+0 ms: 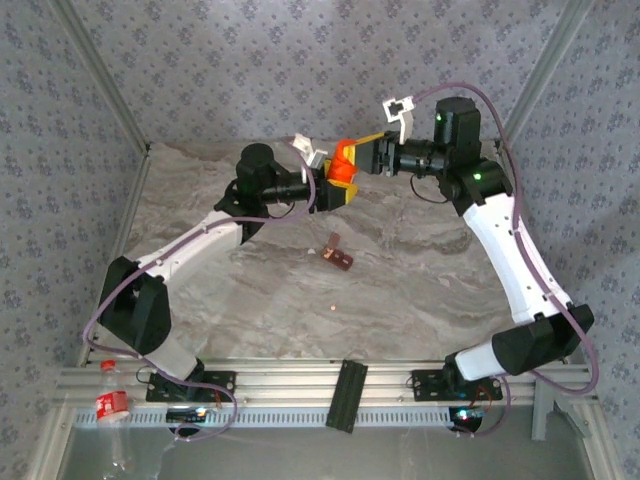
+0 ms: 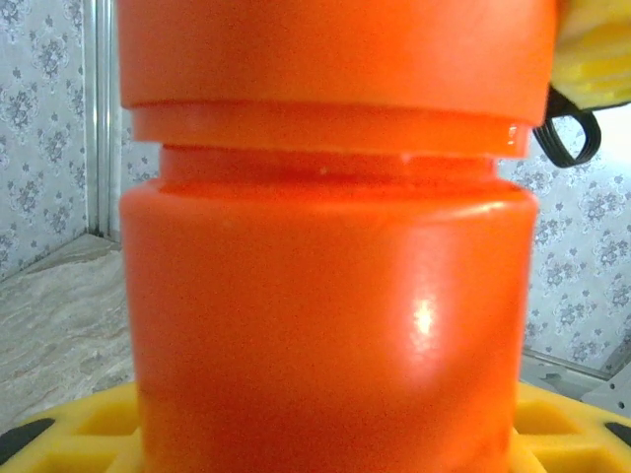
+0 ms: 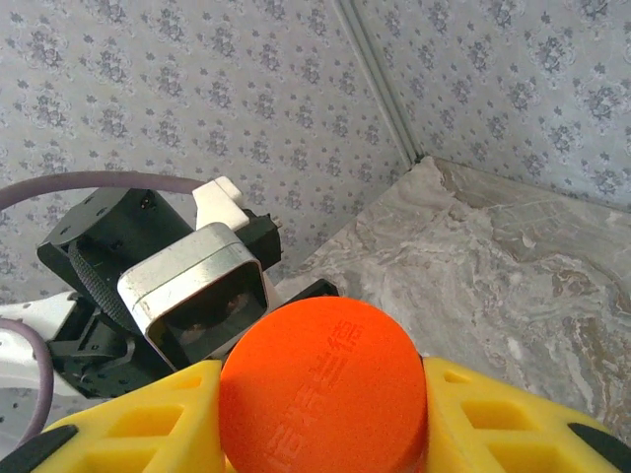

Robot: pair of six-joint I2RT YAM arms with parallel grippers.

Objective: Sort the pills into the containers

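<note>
Hidden: orange bottle [image 1: 344,170] is opaque, contents not seen; in the left wrist view the frame cuts off its base and top.
Left gripper [image 1: 338,188]: yellow fingers [image 2: 69,434] clamp the bottle's body; their tips run out of frame at the bottom.
Right gripper [image 1: 358,152]: yellow fingers [image 3: 513,424] press both sides of the cap [image 3: 323,389]; raised lettering on the cap is unreadable.
Containers [image 1: 337,255]: small reddish-brown strip on the table [image 1: 420,290], centre of frame, below the held bottle and apart from it; compartments too small to tell what they hold.
Pill [image 1: 334,306]: one pale speck, lower centre, near the containers, not touching.
Edges: papered walls [image 1: 250,70] close the top and sides; clear plastic bottle [image 1: 113,405] at lower left, black strip [image 1: 347,395] across the rail at bottom centre.
Open room: bare marble all round the containers.
</note>
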